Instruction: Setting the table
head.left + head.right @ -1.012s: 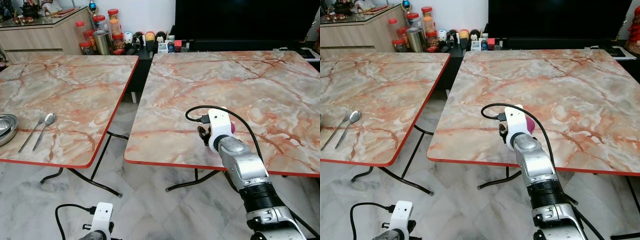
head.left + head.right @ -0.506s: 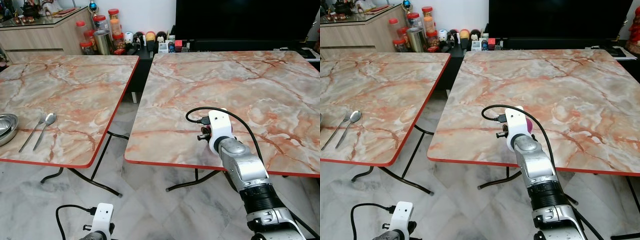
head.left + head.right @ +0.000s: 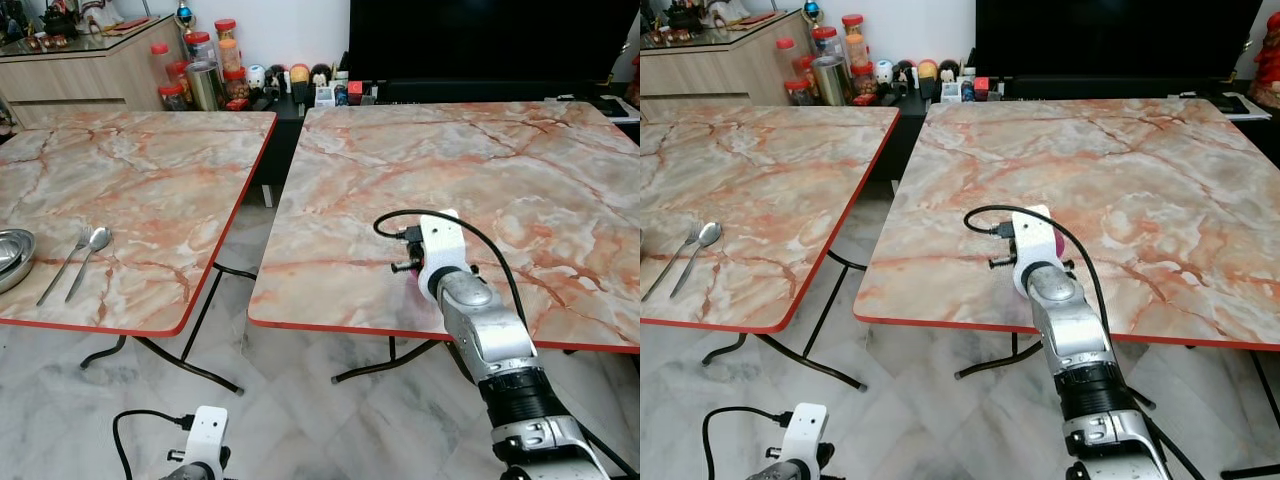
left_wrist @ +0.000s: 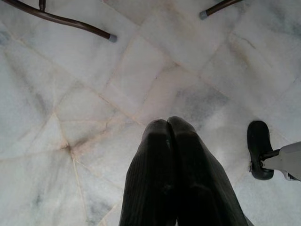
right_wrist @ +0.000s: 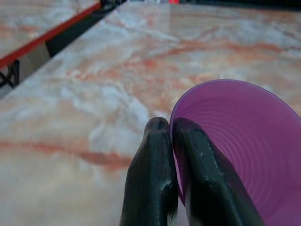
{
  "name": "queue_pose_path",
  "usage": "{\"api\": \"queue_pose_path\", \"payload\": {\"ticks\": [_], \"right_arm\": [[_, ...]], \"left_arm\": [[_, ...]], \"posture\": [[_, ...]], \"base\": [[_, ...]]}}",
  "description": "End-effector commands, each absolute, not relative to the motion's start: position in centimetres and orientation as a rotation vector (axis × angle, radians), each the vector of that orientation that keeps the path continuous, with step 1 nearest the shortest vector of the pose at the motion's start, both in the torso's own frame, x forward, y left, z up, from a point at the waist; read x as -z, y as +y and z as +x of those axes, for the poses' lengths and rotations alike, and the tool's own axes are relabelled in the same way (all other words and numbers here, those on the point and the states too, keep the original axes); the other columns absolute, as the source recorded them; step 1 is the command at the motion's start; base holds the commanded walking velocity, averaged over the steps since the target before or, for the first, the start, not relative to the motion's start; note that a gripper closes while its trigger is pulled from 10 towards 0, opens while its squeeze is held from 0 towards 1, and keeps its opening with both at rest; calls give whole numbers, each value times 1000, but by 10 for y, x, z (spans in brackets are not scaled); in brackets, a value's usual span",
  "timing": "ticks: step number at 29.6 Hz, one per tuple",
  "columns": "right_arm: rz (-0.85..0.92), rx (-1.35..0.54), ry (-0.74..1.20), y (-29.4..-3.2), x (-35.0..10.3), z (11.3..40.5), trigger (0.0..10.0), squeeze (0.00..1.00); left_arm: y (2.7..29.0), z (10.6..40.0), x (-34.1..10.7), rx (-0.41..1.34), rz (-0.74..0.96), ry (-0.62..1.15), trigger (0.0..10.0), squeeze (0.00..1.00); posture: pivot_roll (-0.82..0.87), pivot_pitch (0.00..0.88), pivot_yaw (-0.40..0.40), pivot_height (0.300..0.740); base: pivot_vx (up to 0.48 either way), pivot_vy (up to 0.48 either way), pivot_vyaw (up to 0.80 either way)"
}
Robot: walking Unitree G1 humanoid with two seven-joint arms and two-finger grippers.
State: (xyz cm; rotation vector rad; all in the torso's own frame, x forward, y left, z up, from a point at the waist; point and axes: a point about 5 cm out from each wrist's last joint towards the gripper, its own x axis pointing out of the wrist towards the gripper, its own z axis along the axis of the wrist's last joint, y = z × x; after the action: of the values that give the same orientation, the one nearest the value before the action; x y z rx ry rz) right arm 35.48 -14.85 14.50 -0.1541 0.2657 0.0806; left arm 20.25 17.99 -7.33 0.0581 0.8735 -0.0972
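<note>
Over the right table, right gripper pinches purple cup rim.

Far back, a wooden cabinet stands by the wall. Beside it are tall jars with red lids and a row of small toy figures. A big black screen sits behind them. The floor is pale grey marble tile.

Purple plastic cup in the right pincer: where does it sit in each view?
Right wrist view: purple plastic cup, rim clamped by the right pincer.
Right eye view: magenta sliver beside the white wrist mount.
Left eye view: hidden behind that mount.
Left wrist view: faces the floor tiles.
Shared landmark: marble-patterned right table.
</note>
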Motion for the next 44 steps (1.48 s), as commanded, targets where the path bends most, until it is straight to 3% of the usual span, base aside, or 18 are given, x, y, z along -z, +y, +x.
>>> {"api": "queue_pose_path", "payload": {"ticks": [1, 3, 5, 7, 14, 21, 28, 31, 34, 44], "right_arm": [[-130, -75, 152, -145, -164, 358, 10000, 0], [-112, -64, 15, -143, -179, 358, 10000, 0], [-103, -63, -3, -143, -180, 358, 10000, 0], [-94, 29, -94, -147, -179, 357, 10000, 0], [-50, 105, -139, -149, -166, 350, 10000, 0], [-52, 44, -242, -145, -175, 352, 10000, 0], [-27, -7, -241, -137, -171, 354, 10000, 0], [-96, -142, -238, -116, -163, 350, 10000, 0], [-95, -168, -235, -114, -159, 346, 10000, 0], [-31, -113, -213, -116, -154, 346, 10000, 0]], "left_arm": [[180, 204, 73, 94, 55, 875, 10000, 0], [178, 207, 71, 89, 47, 856, 10000, 0], [178, 207, 71, 88, 46, 855, 10000, 0], [177, 209, 70, 88, 43, 836, 10000, 0], [177, 215, 66, 73, 40, 808, 10000, 0], [176, 213, 67, 67, 42, 807, 10000, 0], [176, 214, 66, 46, 34, 807, 10000, 0], [176, 214, 67, 47, 41, 808, 10000, 0], [176, 214, 66, 35, 32, 795, 10000, 0], [179, 209, 69, 29, 49, 805, 10000, 0]], "posture": [[-133, 0, 73, 740], [-136, 0, 71, 740], [-136, 0, 70, 740], [-144, 0, 70, 740], [-113, 0, 56, 740], [-129, 0, 41, 740], [-120, 0, 30, 740], [-124, 0, 23, 740], [-109, 0, 9, 740], [-99, 0, 5, 740]], "base": [[0, 0, 0], [0, 0, 0], [0, 0, 0], [0, 0, 0], [0, 0, 0], [0, 0, 0], [0, 0, 0], [0, 0, 0], [0, 0, 0], [0, 0, 0]]}}
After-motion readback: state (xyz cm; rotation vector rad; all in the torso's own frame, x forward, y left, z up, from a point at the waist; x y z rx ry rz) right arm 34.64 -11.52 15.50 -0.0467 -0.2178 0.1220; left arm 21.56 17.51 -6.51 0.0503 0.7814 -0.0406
